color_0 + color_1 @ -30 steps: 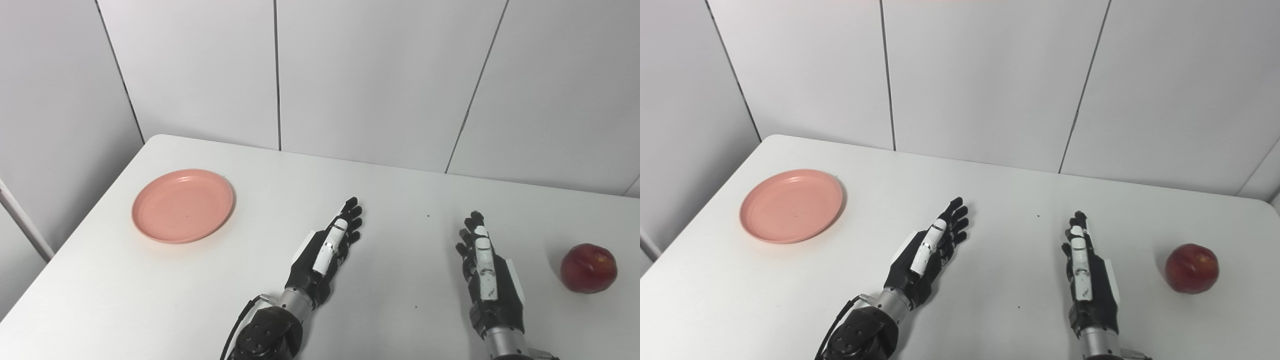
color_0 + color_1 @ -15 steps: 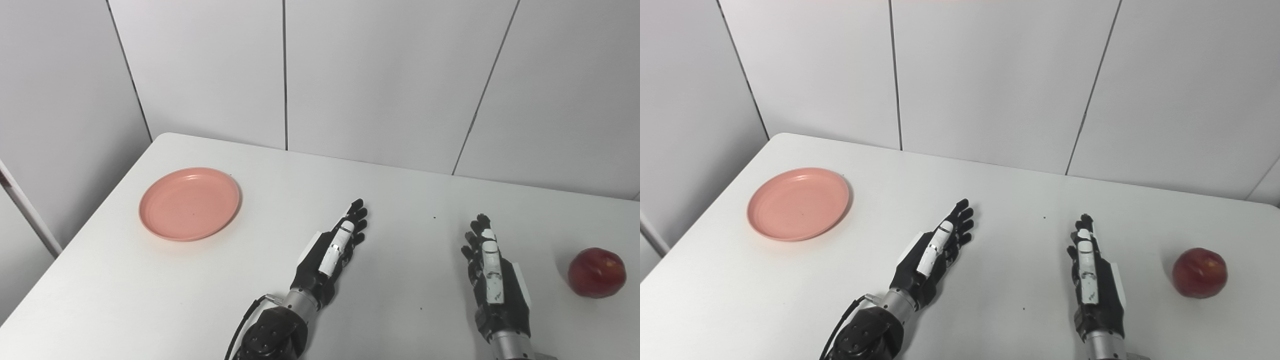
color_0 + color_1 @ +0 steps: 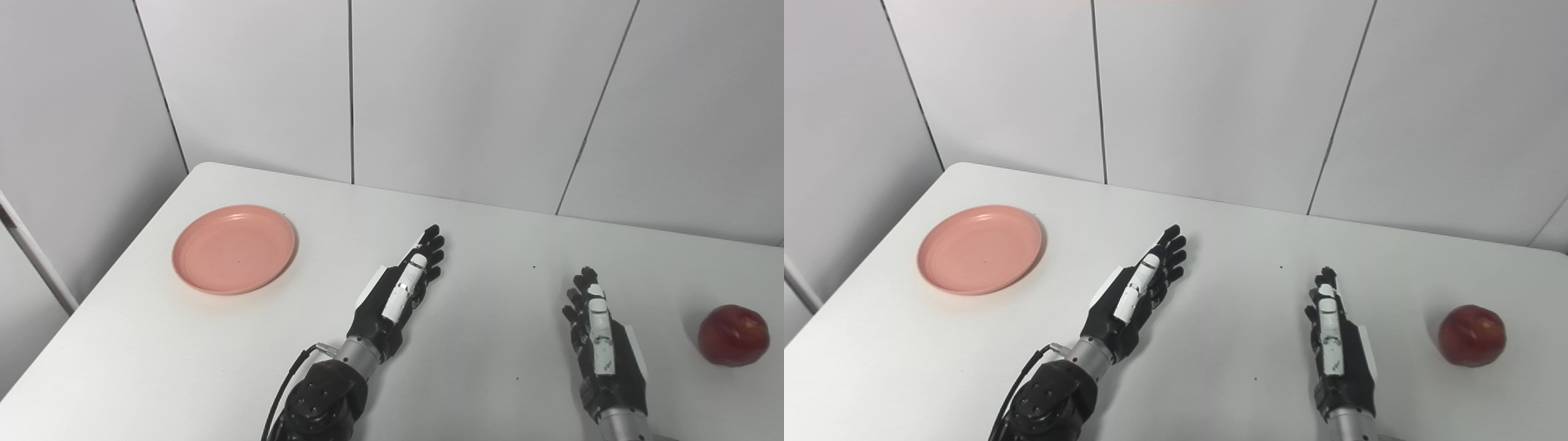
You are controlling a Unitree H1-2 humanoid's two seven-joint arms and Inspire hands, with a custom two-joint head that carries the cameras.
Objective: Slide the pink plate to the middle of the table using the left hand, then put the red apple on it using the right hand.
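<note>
Both hands flat, spread, empty: left hand (image 3: 398, 294), right hand (image 3: 600, 349)

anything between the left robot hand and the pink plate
No, only bare table lies between the left robot hand and the plate; both eye views show that.

The plate (image 3: 234, 248) is plain salmon pink and the apple (image 3: 733, 335) dark red with faint yellowish flecks, both on a white desk (image 3: 502, 245). Both the left hand (image 3: 398, 294) and right hand (image 3: 600, 343) are black with white panels, before pale grey wall panels (image 3: 471, 92) with dark seams.
</note>
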